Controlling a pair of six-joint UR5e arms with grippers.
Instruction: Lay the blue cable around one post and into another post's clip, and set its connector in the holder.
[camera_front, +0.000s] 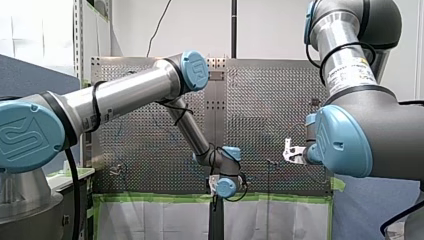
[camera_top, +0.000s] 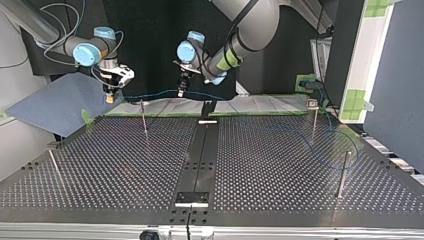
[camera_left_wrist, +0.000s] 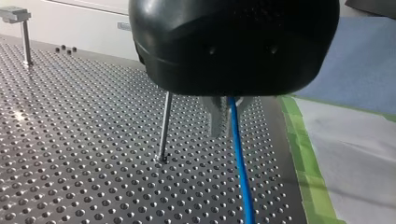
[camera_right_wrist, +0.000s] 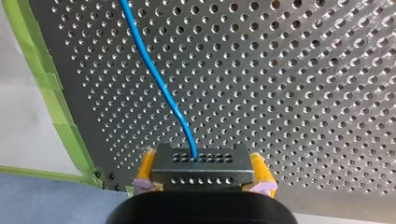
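Pinching the black connector (camera_right_wrist: 201, 167) between their yellow pads (camera_right_wrist: 146, 165), my right arm's jaws hang above the far edge of the bench (camera_top: 280, 170). They sit just beside the thin post (camera_top: 143, 117), on that post's side toward the blue sheet (camera_top: 55, 107).

From the connector the blue cable (camera_top: 150, 94) runs almost level behind the post's top to my left arm's jaws, which hang on the post's other side. Their metal fingers (camera_left_wrist: 215, 116) stand slightly apart around the cable, which passes between them. In the left wrist view the post stands just beside them, and the green tape (camera_left_wrist: 301, 154) lies on their other side.

Past my left arm's jaws the cable carries on away from the post along the far edge. It then lies in a loose loop on the bench, well apart from the post and near a clip-topped post (camera_top: 313, 120). Whether the loop goes around that one, I cannot tell.
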